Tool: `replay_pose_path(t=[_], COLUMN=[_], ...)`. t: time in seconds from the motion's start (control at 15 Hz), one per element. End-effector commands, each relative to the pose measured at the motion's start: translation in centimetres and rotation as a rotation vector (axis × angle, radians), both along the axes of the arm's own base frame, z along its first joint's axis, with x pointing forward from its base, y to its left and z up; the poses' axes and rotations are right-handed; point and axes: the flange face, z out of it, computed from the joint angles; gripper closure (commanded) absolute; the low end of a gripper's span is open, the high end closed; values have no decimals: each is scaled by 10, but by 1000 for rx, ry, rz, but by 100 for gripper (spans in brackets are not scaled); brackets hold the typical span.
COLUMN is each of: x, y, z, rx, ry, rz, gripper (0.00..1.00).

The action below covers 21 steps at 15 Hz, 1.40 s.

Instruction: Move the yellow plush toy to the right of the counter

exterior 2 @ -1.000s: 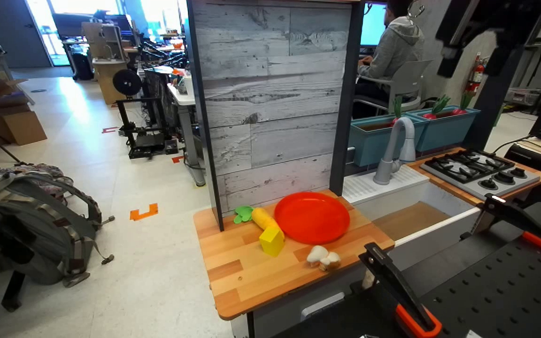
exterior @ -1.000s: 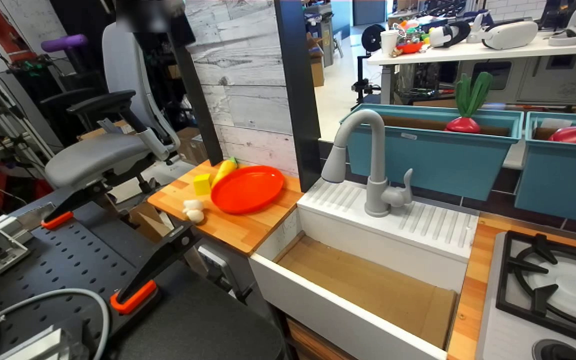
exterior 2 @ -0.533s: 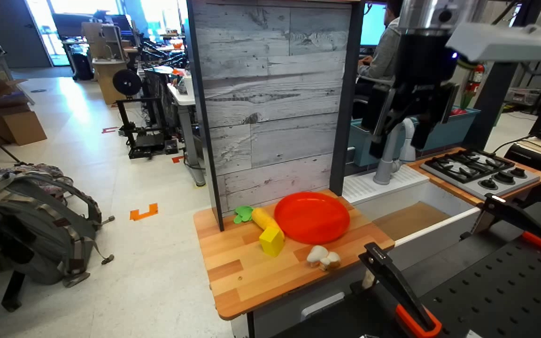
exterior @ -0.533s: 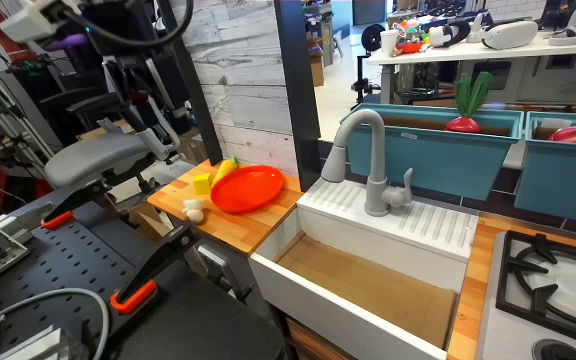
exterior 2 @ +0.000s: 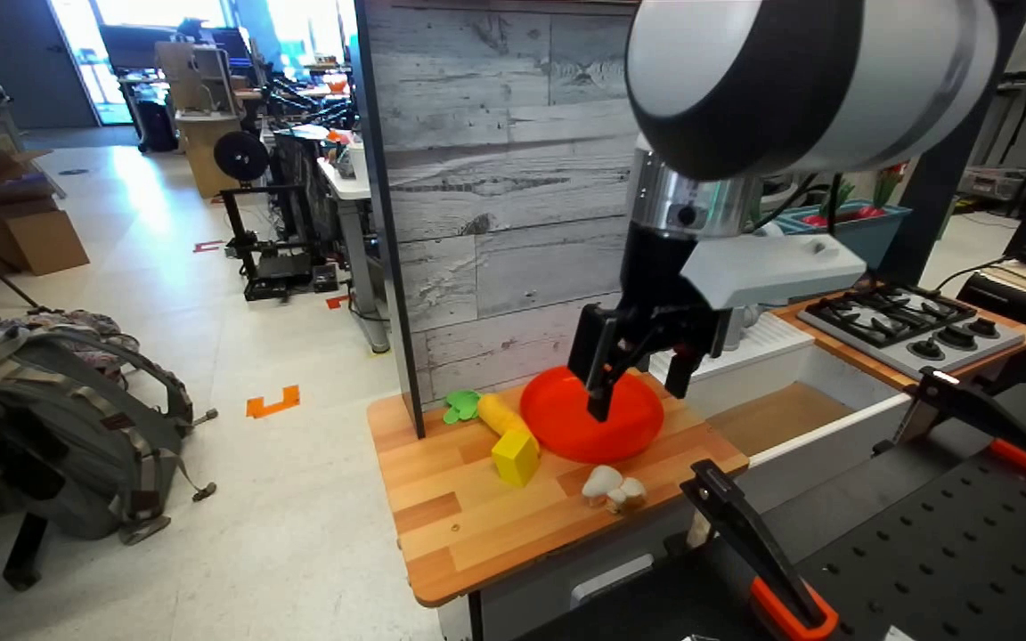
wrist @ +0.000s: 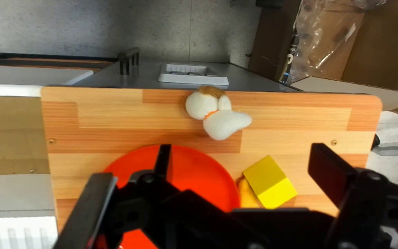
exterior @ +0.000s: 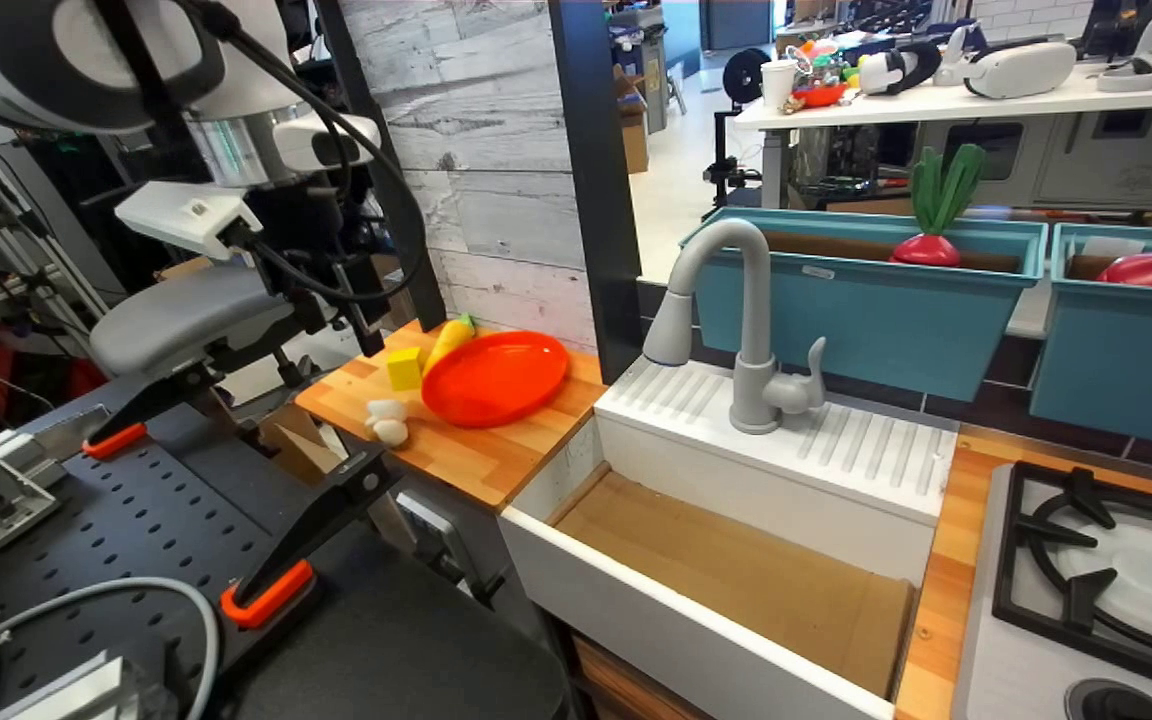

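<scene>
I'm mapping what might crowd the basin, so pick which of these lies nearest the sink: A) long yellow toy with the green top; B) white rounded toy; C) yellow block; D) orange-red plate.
D: in both exterior views the orange-red plate leaves the narrowest strip of wooden worktop between itself and the white sink.

In an exterior view the white-and-black arm [exterior 2: 798, 80] shows at the upper right, and a silver wrist section [exterior 2: 687, 200] hangs beneath it, with a pale housing [exterior 2: 767, 271] jutting sideways. Below, the black fingers [exterior 2: 600, 401] point roughly downward; in the wrist view they stand wide apart, one at either side, with a clear gap between them.
</scene>
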Motion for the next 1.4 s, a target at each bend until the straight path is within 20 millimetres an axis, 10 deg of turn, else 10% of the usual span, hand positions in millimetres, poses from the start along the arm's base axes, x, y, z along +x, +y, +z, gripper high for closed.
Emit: replay_pose_path(t=[0.0,0.73,1.33], x=[25,67,92], y=[26,95,103], z=[-35,-97,-119], rx=[41,81,84], ry=[-35,-46,-64], rz=[-4,32,-9], gripper=[0,0,0])
